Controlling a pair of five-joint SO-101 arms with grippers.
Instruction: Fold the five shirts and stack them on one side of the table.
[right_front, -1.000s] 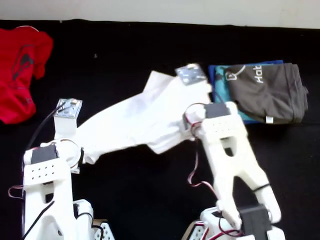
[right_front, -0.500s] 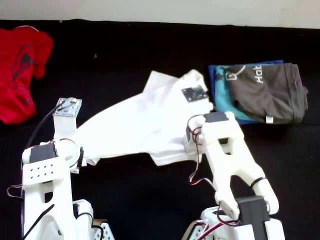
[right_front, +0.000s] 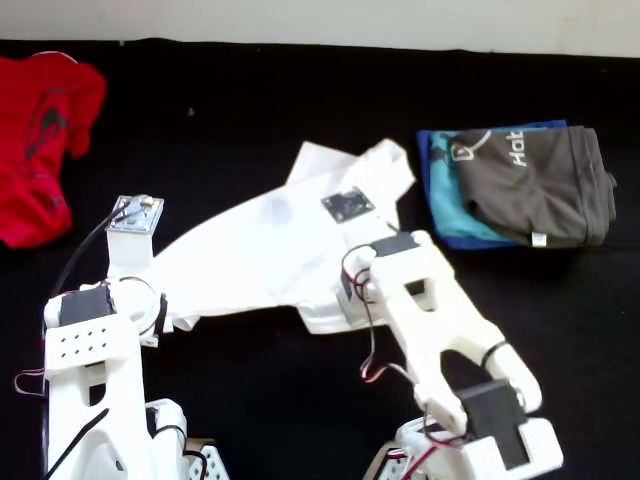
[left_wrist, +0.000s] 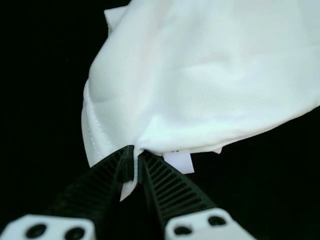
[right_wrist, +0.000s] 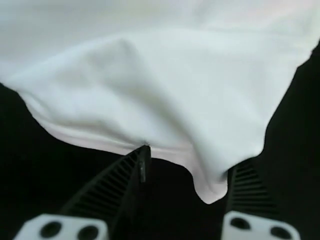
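A white shirt (right_front: 260, 250) lies stretched across the middle of the black table (right_front: 250, 400). My left gripper (left_wrist: 136, 159) is shut on its hem near a small label, at the shirt's front left end (right_front: 165, 312). My right gripper (right_wrist: 191, 161) stands open over the shirt's front edge (right_front: 350, 298), and a fold of white cloth (right_wrist: 165, 80) hangs between its fingers. A crumpled red shirt (right_front: 40, 140) lies at the far left. At the right, a folded grey shirt (right_front: 545, 185) rests on a teal one (right_front: 445, 195) and a blue one (right_front: 455, 240).
The table's far edge meets a pale wall (right_front: 320, 20). Both arm bases (right_front: 110, 440) stand at the near edge, with loose wires beside the right arm (right_front: 375, 365). Bare black table shows between the red shirt and the white one.
My right arm has drawn back from the shirt's far right corner by the stack toward the front left. That corner now lies uncovered. The left arm has stayed put.
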